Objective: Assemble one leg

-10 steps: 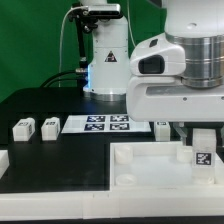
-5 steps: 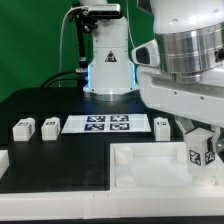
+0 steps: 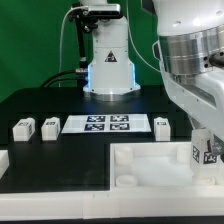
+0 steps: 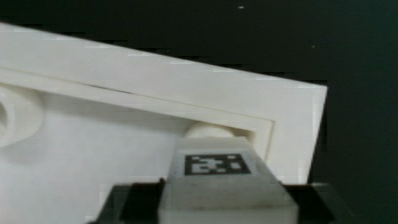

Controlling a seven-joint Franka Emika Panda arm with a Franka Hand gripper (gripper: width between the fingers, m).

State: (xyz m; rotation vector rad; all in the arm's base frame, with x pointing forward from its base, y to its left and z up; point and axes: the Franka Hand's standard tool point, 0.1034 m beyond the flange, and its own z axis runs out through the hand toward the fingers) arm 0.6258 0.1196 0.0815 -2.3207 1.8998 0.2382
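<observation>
My gripper [image 3: 207, 150] is shut on a leg [image 3: 206, 152], a small white post with a black-and-white tag, and holds it on the large white tray-like slab [image 3: 150, 165] near its corner at the exterior view's right. In the wrist view the leg [image 4: 217, 175] sits between my dark fingers [image 4: 128, 200], its end in a round corner socket [image 4: 217, 131] of the slab [image 4: 125, 120]. Three more legs lie on the black table: two [image 3: 22, 128] [image 3: 49, 125] at the exterior view's left and one [image 3: 162, 125] behind the slab.
The marker board [image 3: 105, 123] lies flat behind the slab. A white robot base [image 3: 108, 60] with a blue light stands at the back. A white block [image 3: 4, 160] sits at the table's left edge.
The arm has swung toward the exterior view's right and tilted, turning the leg in place at the slab's right corner. The other legs have not moved.
</observation>
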